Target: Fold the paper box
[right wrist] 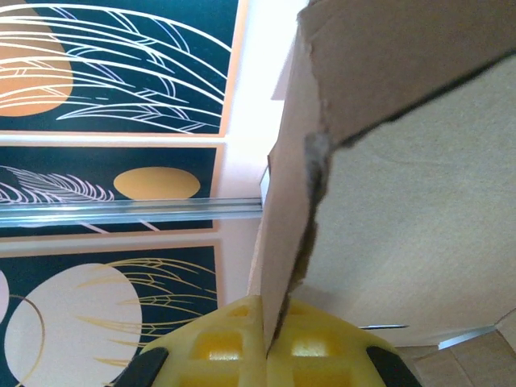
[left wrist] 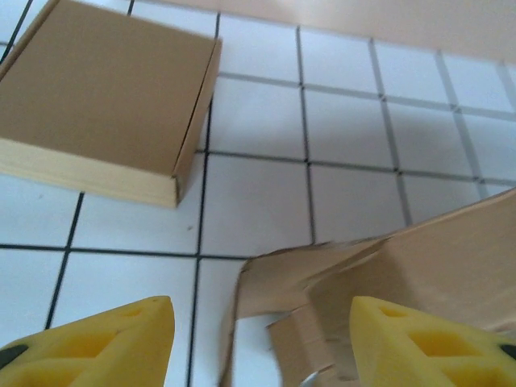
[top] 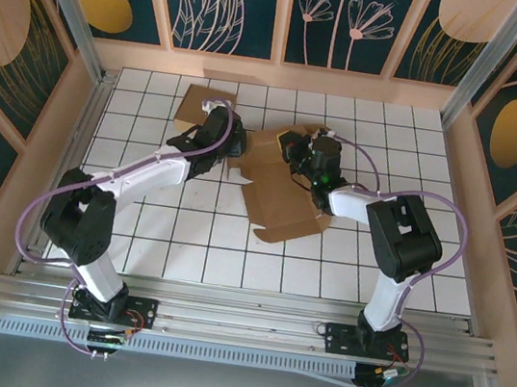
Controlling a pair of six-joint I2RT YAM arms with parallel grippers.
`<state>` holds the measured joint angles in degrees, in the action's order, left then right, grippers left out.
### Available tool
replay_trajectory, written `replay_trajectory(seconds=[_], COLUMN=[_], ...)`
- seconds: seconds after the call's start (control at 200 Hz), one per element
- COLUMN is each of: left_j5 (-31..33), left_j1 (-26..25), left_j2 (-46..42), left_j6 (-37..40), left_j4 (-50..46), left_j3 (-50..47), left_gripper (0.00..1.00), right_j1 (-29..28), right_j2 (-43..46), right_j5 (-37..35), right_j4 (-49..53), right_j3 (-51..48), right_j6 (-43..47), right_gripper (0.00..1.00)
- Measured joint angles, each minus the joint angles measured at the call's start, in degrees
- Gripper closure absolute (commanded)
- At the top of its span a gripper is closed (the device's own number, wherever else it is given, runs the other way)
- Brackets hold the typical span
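Two cardboard pieces lie on the white tiled table (top: 183,241): one folded box (left wrist: 97,105) at the back left, and one unfolded paper box (top: 281,207) in the middle. The left fingers (left wrist: 105,347) stand wide apart at its back left flap. The right fingers (right wrist: 218,347) pinch one raised panel of it.
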<state>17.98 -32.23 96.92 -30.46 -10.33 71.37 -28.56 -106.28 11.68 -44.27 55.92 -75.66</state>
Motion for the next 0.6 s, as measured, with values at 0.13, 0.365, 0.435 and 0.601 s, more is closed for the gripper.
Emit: replay_trajectory(seconds=[0.13,0.365,0.435,0.601], left_j5=[-0.98,-6.34,-9.84,-18.6], left_j1=[0.68,1.18,1.22,1.2], left_j2=[3.39,4.5,4.15,3.32], left_j6=[1.11,-2.95,-5.42,-12.09], left_j4=[-3.34,-3.3,-1.51,2.69], left_j3=[0.81,-0.11,-1.07,-2.84], left_gripper=[0.46,0.74,0.78,0.85], right_j1=[0.0,0.0,0.0,0.09], right_j2=[0.0,0.0,0.0,0.0], right_j5=[-0.02,0.0,0.0,-0.94], right_j4=[0.17,0.15,0.15,0.13], right_j3=[0.02,0.02,0.02,0.02], right_j6=[0.37,0.35,0.35,0.35], right_gripper=[0.99,1.0,1.0,1.0])
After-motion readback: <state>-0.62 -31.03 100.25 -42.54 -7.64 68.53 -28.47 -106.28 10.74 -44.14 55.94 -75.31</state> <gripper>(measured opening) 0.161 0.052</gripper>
